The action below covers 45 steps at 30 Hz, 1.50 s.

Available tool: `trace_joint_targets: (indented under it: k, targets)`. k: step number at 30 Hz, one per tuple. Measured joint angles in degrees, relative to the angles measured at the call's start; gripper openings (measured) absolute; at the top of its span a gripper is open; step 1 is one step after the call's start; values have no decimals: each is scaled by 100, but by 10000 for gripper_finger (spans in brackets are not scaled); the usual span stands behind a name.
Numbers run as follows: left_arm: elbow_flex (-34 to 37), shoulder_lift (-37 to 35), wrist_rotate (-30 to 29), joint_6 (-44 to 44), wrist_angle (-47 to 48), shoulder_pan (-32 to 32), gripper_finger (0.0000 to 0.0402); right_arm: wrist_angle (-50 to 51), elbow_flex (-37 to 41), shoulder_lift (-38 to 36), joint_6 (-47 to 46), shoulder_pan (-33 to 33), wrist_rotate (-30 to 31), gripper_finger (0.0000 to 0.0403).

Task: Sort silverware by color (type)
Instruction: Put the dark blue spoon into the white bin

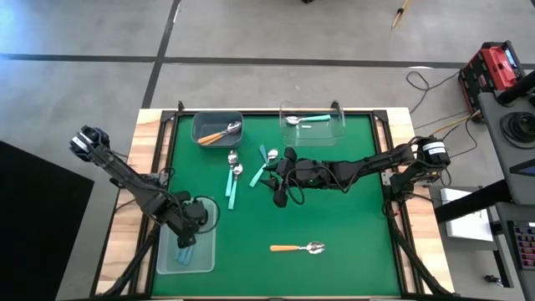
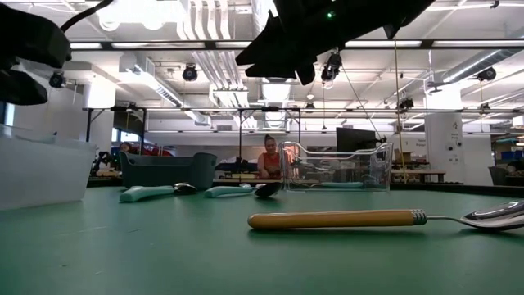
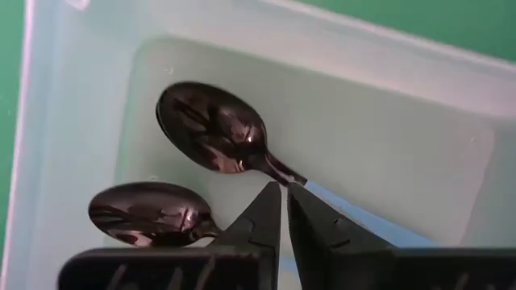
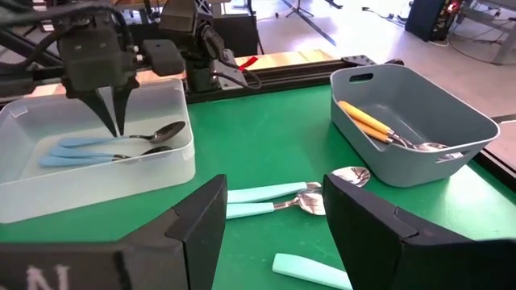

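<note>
Left wrist view: the left claw (image 3: pixel 284 201), fingers together and empty, hangs inside the frosted bin (image 1: pixel 185 251) over two dark-bowled spoons (image 3: pixel 214 129), and lifting carelessly could snag one, while the right claw (image 4: pixel 274 213) gapes above teal-handled spoons (image 4: pixel 274 200) on the tabletop (image 1: pixel 334 217).

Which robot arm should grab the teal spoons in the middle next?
Probably the right: its open fingers hover right by the teal spoons, while the left fingers are shut, down in the clear bin.
</note>
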<state>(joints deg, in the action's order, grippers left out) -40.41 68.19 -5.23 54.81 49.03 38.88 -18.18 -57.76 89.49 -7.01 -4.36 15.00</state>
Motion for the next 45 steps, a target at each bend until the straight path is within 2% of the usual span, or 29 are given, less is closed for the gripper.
trace_joint_targets:
  k: [10, 24, 34, 39, 45]
  targets:
    - [14, 565, 38, -296, -696, 41, 0, 2, 0, 2, 9, 0, 0, 196]
    - [28, 1193, -667, -289, -453, 40, 0, 1, 0, 7, 7, 0, 0, 196]
    - [36, 1579, -730, -257, -359, 41, 0, 0, 0, 9, 9, 0, 0, 196]
    - [37, 1630, -776, 205, 116, 38, 0, 0, 0, 9, 9, 0, 1, 196]
    - [49, 1450, -556, 594, 513, 41, 0, 0, 0, 9, 5, 0, 1, 196]
